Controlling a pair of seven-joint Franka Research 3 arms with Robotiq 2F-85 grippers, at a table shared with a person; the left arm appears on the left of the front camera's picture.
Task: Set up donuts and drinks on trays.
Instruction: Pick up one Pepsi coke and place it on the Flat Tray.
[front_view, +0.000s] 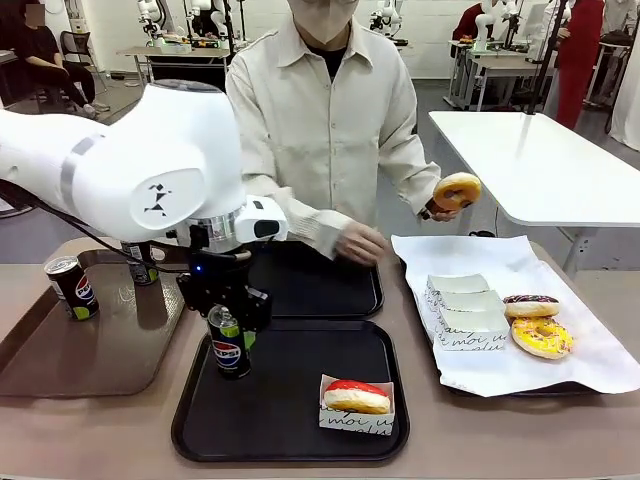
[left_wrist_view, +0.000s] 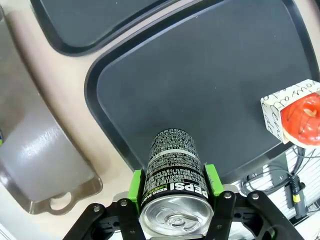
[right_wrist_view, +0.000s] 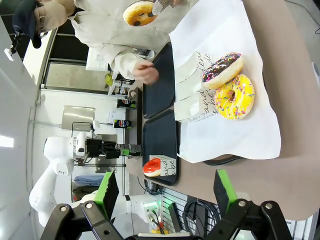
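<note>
Hiding mostly behind the white arm (front_view: 150, 170) is one slim black Pepsi can (front_view: 140, 266) on the long brown tray (front_view: 90, 350); a second can (front_view: 73, 287) stands clear. Left gripper (front_view: 228, 335) pinches the third can (front_view: 231, 354) by the near black square tray's (front_view: 290, 405) left rim, still being lowered onto it. Bare floor runs to the boxed red-iced donut (front_view: 357, 398). Right gripper (right_wrist_view: 166, 186) is spread, empty.

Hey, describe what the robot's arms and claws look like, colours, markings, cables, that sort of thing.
The left arm is glossy white with rounded casings, a grey band and a small black marking; a black cable runs beneath it. Its left claw is black with bright green pads. The right claw matches: black linkages, green finger pads.
</note>
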